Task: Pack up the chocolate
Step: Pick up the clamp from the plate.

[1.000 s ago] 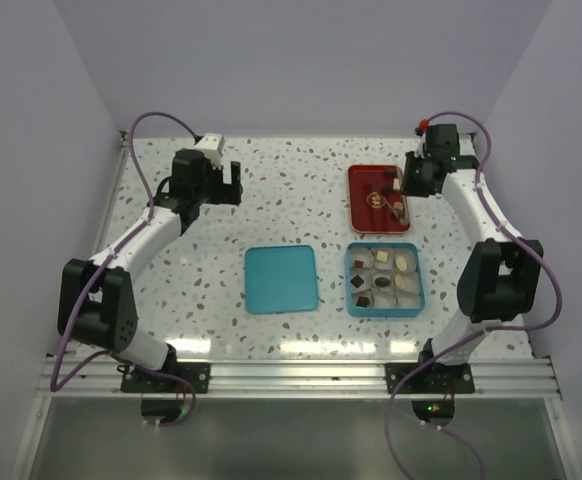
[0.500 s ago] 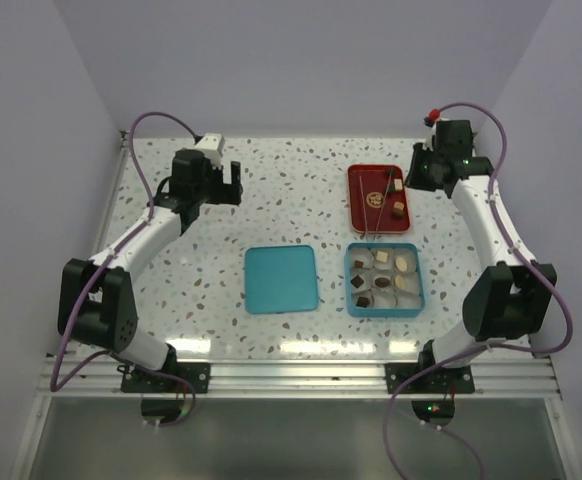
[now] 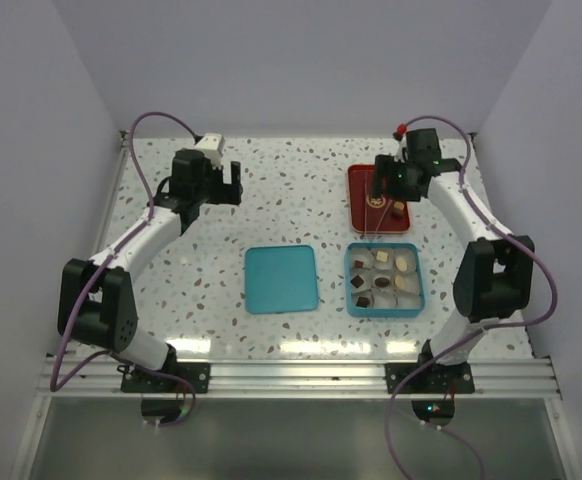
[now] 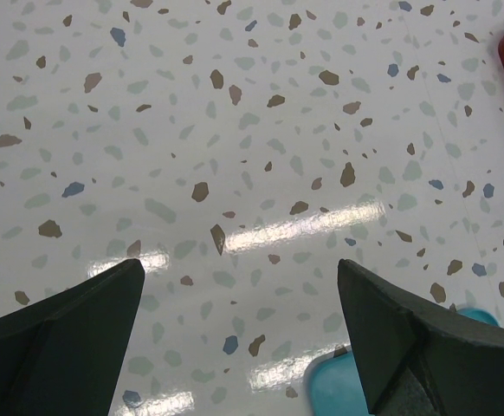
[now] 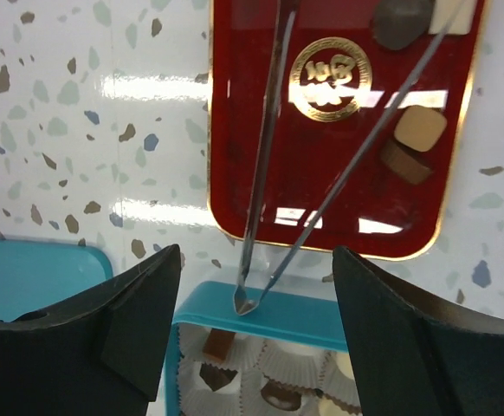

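Mid-transfer: right hand [image 5: 256, 260] spread wide over red tray [image 5: 321, 199], tweezers [image 5: 262, 156] loose below its jaws, I think; left hand [image 4: 239, 264] also spread, empty. Next: grip tweezers, move chocolate [image 5: 420, 126] into teal box [image 5: 321, 316].

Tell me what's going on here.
Chocolates are being packed from a red tray into a teal box. The right gripper hangs over the tray with its fingers open, holding nothing. Metal tweezers lie across the tray, their joined end at the box rim. Four pieces sit on the tray, and several paper cups in the box are filled. The left gripper is open over the table, and the lid lies beside the box.
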Robot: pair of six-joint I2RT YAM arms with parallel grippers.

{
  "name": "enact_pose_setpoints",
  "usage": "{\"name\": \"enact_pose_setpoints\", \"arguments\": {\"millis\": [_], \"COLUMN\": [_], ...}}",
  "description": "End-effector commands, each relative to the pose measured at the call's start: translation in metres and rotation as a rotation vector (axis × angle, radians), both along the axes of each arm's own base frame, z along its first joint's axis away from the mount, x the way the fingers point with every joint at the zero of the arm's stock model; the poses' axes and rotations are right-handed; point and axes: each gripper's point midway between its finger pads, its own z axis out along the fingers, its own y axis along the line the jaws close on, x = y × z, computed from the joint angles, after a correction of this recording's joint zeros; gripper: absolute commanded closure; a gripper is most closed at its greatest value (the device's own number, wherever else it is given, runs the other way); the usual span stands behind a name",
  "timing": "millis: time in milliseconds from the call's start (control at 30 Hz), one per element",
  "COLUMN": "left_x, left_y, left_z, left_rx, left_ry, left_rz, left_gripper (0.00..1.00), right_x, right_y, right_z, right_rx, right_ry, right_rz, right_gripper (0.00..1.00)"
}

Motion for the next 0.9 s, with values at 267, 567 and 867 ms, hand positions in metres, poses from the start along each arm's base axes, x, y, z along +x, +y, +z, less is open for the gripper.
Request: {"name": "enact_pose_setpoints", "arguments": {"millis": [267,567,867], "left_x": [0.006,0.006,0.005], "left_y": [-0.004,-0.007,-0.009], "left_z": [0.024,0.02,0.022], "left_rx": [-0.011,-0.021,-0.029], "left_ry": [-0.061,-0.051,-0.056], "left_rz": [-0.015,-0.025,-0.034], "left_gripper": [0.0,0.0,0.0], "right_x": [0.007,0.004,0.023], "right_y": [0.03,0.017,0.02], "right_z": [-0.035,-0.047,-0.078], "right_rx": [-0.173,-0.256,-0.263], "right_ry": [0.053,0.064,0.077], "right_rz": [-0.06,-0.151,-0.182], "right_gripper": [0.01,0.01,0.01]}}
